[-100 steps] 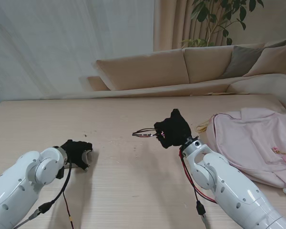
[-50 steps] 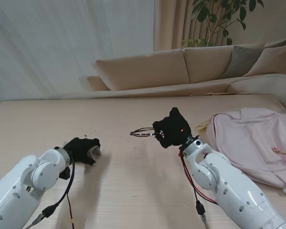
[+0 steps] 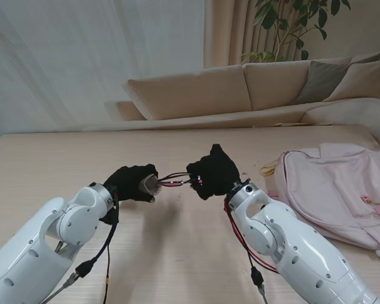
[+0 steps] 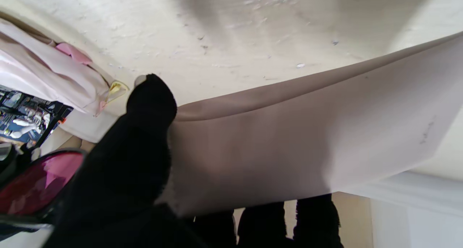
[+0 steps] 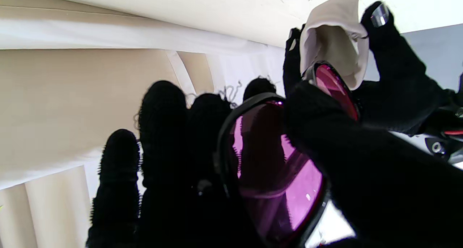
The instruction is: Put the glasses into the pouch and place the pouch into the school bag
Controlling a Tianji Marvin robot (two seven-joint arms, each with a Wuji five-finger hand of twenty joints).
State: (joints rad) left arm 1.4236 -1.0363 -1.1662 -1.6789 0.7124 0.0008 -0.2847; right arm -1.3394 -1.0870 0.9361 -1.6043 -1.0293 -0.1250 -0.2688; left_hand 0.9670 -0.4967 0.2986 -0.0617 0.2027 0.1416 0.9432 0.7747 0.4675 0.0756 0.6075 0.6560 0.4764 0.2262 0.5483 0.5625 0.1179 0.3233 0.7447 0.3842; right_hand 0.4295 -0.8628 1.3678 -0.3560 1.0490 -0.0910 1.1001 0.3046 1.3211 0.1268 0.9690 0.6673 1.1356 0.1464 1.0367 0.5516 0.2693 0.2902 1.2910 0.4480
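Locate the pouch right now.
In the stand view the pouch is held above the table by the left hand, left of centre, its open mouth facing the glasses that the right hand brings up to it.

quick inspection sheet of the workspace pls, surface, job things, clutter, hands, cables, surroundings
surface: pale wood table, small specks
job's things: glasses with pink lenses at mouth of beige pouch; pink school bag lying on the right
clutter: nothing seen
hands: left hand shut on pouch; right hand shut on glasses
cables: black cable along left arm, red and black along right
surroundings: beige sofa, curtain, plant
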